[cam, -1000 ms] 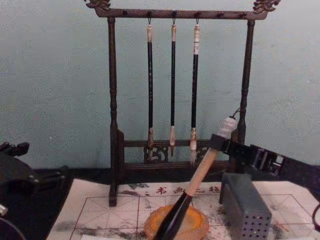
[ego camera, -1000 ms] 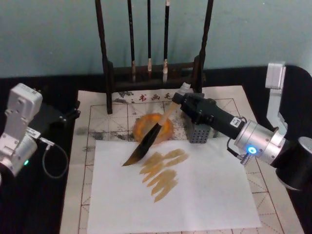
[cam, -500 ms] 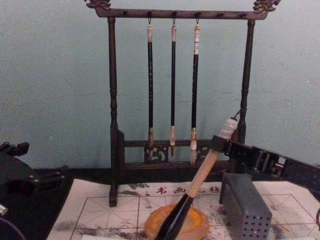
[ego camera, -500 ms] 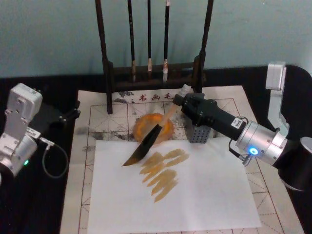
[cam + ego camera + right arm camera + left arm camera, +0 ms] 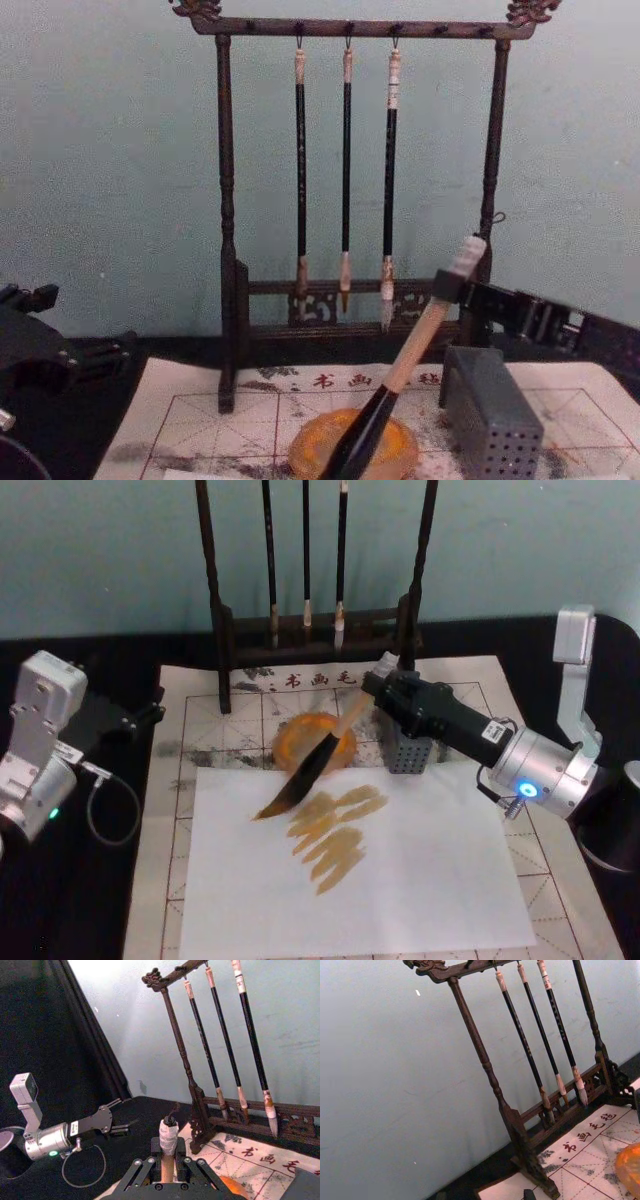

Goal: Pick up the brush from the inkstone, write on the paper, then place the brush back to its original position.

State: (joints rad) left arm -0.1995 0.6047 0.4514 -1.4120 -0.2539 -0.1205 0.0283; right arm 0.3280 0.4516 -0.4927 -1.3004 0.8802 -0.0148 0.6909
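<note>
Head view showed the right claw clamped on the brush near its white top; likely light, stiff-handled, its soft tip slanting toward seven o'clock past the inkstone. Left claw sat open at nine o'clock.

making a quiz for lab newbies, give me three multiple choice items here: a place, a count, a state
1. The brush has its tip: A over the white sheet B on the floor C against the wall
2. How many thin brushes hang on the rack? A two B three C five
3. The right gripper is: A open B shut on the brush C shut on a thin brush
1 A, the tip lies over its upper left; 2 B, three hang there; 3 B, it clamps the white-wrapped end. Left gripper parked at left.
</note>
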